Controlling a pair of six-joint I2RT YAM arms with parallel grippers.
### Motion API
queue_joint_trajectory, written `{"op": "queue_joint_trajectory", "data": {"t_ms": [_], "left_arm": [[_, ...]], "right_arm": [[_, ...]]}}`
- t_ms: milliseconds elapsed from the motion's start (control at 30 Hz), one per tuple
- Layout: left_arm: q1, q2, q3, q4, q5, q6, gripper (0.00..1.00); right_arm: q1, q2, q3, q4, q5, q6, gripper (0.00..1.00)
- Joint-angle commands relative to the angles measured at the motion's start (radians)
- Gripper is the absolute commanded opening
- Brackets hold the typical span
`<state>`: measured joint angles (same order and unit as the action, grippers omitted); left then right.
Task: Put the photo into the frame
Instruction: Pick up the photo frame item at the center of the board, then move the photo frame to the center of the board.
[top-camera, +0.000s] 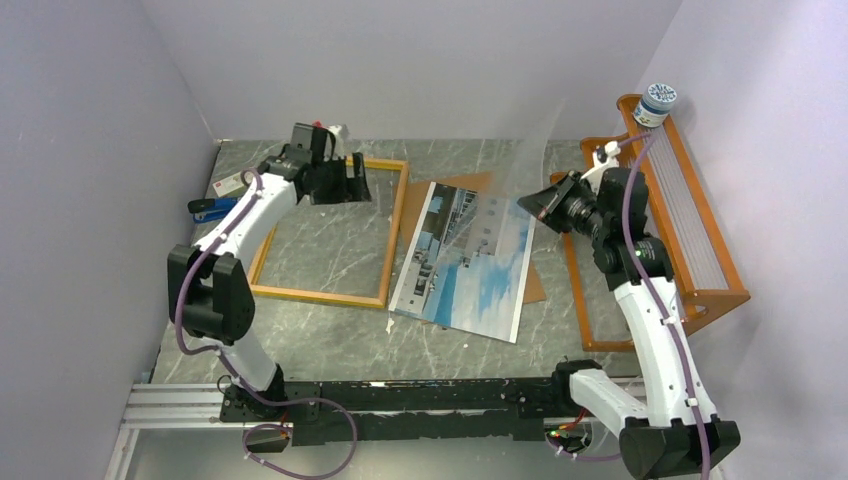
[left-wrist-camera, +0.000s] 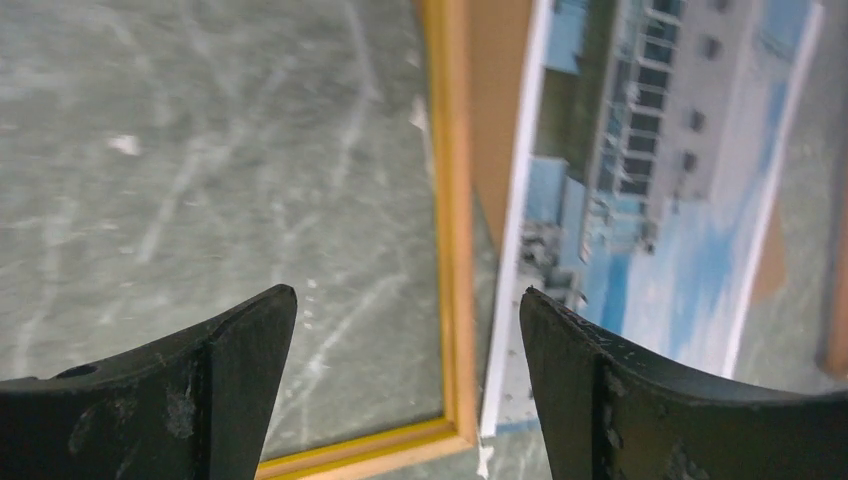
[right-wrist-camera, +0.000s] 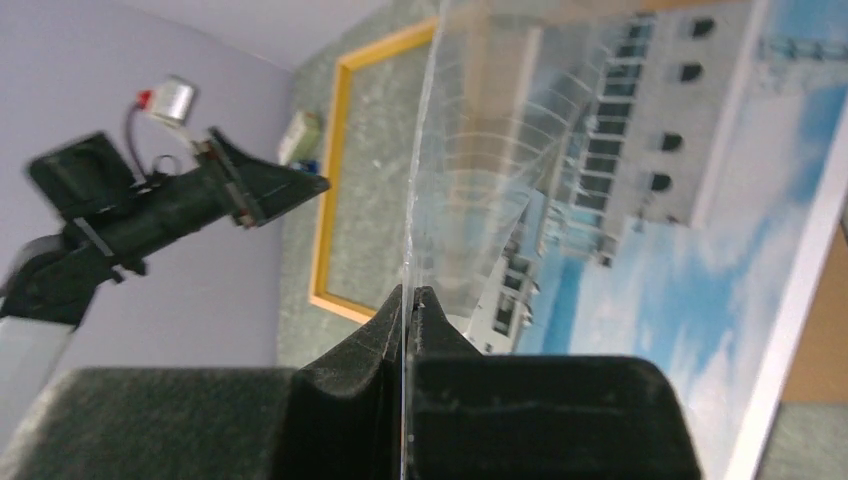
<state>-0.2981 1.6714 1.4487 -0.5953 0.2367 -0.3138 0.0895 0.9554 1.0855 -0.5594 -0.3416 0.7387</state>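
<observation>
Top external shows your right gripper (top-camera: 532, 203) clamped on the clear pane (top-camera: 515, 175), held aloft (presumably baring the frame (top-camera: 393, 235)); left gripper (top-camera: 345, 180) gapes empty above it, upper left; photo (top-camera: 470, 265) lies centre.

Photo (top-camera: 462, 280) lies face-up just beside the seemingly paneless frame (top-camera: 318, 295).

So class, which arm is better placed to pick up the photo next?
Left. The left gripper hangs open and empty near the photo; the right gripper is shut on the clear pane.
</observation>
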Motion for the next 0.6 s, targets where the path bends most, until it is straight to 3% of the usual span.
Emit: {"op": "queue_joint_trajectory", "data": {"t_ms": [0,133,333,567], "left_arm": [[0.076,0.052,0.121,-0.117,-0.137,-0.03,0.89],[0.225,0.097,0.143,-0.149,-0.154,-0.064,0.91],[0.372,0.199,0.15,-0.142,-0.264,0.028,0.93],[0.495,0.368,0.252,-0.128,-0.192,0.085,0.93]], "right_arm": [[0.0,0.037,0.134,0.039,-0.086,0.048,0.0],[0.0,0.085,0.175,0.156,-0.174,0.136,0.0],[0.047,0.186,0.23,0.346,-0.243,0.249,0.0],[0.188,0.348,0.394,0.438,-0.241,0.272,0.0]]}}
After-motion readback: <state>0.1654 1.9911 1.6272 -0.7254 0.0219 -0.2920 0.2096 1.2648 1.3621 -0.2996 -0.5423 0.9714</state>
